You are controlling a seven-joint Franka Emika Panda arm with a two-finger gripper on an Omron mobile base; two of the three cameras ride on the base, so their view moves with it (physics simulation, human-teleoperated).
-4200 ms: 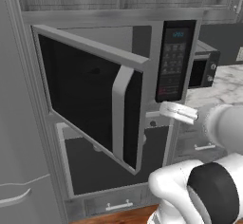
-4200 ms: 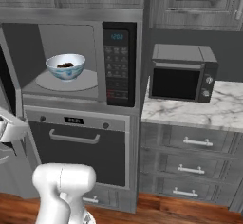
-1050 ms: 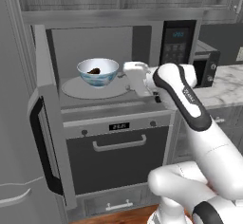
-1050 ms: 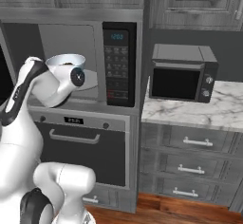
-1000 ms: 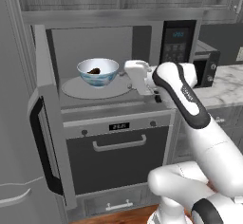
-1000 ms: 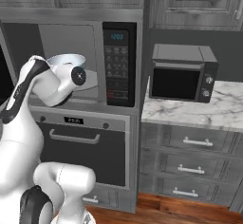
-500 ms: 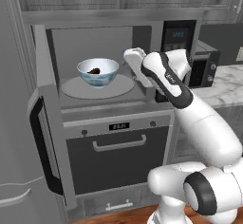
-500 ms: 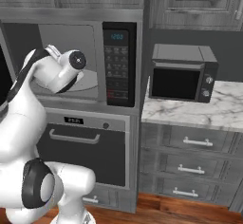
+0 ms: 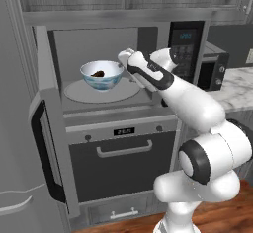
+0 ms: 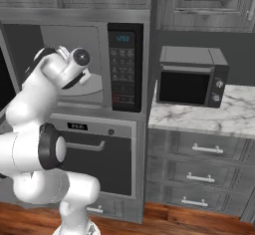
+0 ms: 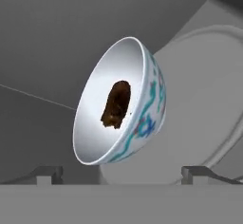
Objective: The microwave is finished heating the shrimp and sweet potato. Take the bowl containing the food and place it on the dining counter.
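The microwave (image 9: 184, 50) stands open, its door (image 9: 49, 143) swung out to the left. Inside, the white and blue bowl (image 9: 102, 74) rests on the round turntable plate (image 9: 79, 93). In the hand view the bowl (image 11: 142, 118) appears tilted and close, with the dark brown sweet potato (image 11: 116, 104) inside it. The shrimp is hidden. My gripper (image 9: 123, 58) is at the bowl's right side, just apart from the rim. Its fingers (image 11: 47, 174) stand open with nothing between them. The dining counter (image 10: 199, 115) lies to the right of the microwave (image 10: 124, 64).
An oven (image 9: 121, 160) with a horizontal handle sits under the microwave. A small black countertop appliance (image 10: 191, 77) stands on the marble slab. Grey drawers (image 10: 199, 172) are below it. Upper cabinets (image 10: 199, 0) hang overhead. The open door juts out at the left.
My hand has moved left and up inside the microwave cavity, closer to the bowl's right side. The bowl has not moved. The fingers stay open.
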